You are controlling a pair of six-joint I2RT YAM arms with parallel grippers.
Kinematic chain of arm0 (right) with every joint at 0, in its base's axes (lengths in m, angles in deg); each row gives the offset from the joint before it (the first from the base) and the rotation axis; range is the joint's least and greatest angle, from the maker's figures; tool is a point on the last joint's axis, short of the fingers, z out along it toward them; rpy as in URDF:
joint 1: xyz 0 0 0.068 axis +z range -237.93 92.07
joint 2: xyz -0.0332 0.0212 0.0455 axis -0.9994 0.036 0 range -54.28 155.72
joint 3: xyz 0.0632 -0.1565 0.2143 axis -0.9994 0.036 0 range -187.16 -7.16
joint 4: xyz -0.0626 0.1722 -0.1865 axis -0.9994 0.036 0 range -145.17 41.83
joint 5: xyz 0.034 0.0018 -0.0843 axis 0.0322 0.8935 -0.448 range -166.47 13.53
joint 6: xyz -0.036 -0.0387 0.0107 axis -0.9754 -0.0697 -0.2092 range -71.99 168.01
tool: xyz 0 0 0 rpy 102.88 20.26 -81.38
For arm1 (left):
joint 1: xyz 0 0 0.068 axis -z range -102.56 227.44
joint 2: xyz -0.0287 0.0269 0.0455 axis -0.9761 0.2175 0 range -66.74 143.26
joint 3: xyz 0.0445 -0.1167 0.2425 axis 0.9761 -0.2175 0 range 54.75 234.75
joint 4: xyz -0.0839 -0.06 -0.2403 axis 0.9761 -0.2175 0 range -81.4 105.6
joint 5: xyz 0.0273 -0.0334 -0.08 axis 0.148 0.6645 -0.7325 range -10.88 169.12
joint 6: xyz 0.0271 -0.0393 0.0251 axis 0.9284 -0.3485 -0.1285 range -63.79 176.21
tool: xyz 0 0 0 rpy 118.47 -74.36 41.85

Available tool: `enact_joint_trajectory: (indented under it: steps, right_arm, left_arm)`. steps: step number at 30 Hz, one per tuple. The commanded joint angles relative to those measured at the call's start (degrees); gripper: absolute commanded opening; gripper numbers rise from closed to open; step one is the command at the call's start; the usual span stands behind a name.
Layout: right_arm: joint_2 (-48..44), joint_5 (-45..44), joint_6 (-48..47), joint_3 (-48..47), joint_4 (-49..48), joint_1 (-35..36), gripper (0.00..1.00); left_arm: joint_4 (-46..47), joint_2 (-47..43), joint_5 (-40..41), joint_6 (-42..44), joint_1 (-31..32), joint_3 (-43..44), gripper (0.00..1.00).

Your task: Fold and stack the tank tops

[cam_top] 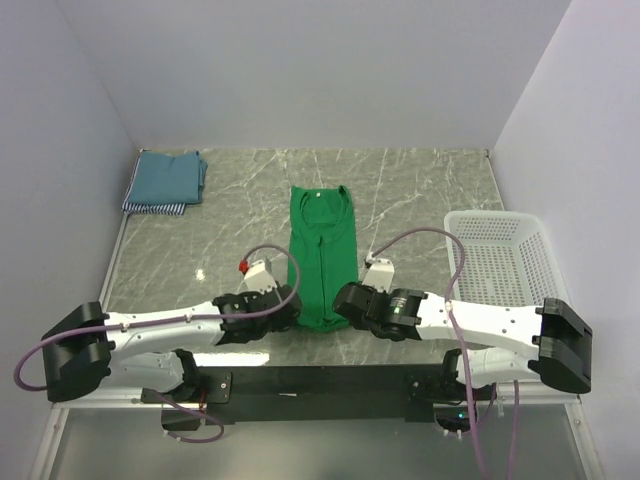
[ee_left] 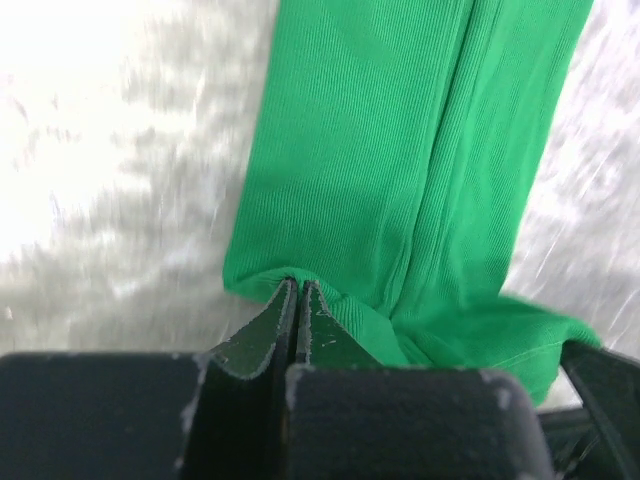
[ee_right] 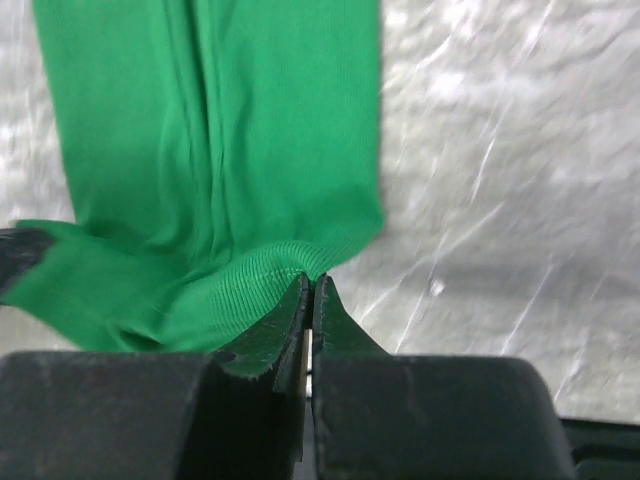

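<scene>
The bright green tank top (cam_top: 322, 250) lies in the middle of the table, folded lengthwise into a narrow strip, neckline at the far end. My left gripper (cam_top: 290, 312) is shut on its near left hem corner (ee_left: 262, 275). My right gripper (cam_top: 345, 300) is shut on its near right hem corner (ee_right: 330, 255). The near hem is bunched and lifted between them. The teal-blue tank top (cam_top: 170, 176) lies folded at the far left, on top of the folded striped tank top (cam_top: 150, 207), whose edge shows beneath it.
A white mesh basket (cam_top: 500, 262) stands at the right side of the table, beside my right arm. White walls close in the table on the left, right and far sides.
</scene>
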Motion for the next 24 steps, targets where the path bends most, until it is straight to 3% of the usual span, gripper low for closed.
enact_joint_trajectory:
  steps: [1,8,19,21,22,23,24]
  right_arm:
    - [0.6,-3.9,-4.8,-3.0,-3.4,-2.5,0.00]
    - [4.2,-2.4,-13.8,-6.6,-10.2,-12.0,0.00]
    - [22.1,8.1,-27.0,-20.1,-21.8,-30.5,0.03]
    - [26.2,10.5,-29.0,-21.8,-23.5,-32.2,0.12]
    - [27.7,11.3,-29.5,-22.9,-23.1,-32.8,0.19]
    - [30.1,11.8,-30.9,-25.3,-22.8,-33.5,0.23]
    - [30.8,11.7,-31.5,-26.0,-22.6,-33.4,0.29]
  left_arm:
    - [3.4,0.3,0.5,6.0,-3.7,2.9,0.00]
    - [9.6,5.3,-4.0,16.2,-14.7,7.7,0.00]
    - [17.1,28.1,-12.8,28.6,-31.2,26.5,0.02]
    - [17.2,32.6,-15.9,29.2,-32.7,29.7,0.15]
    - [17.3,33.9,-16.7,29.8,-33.3,30.7,0.28]
    - [17.3,35.6,-16.6,30.7,-33.9,31.8,0.49]
    - [17.9,35.7,-16.8,30.8,-34.1,31.6,0.56]
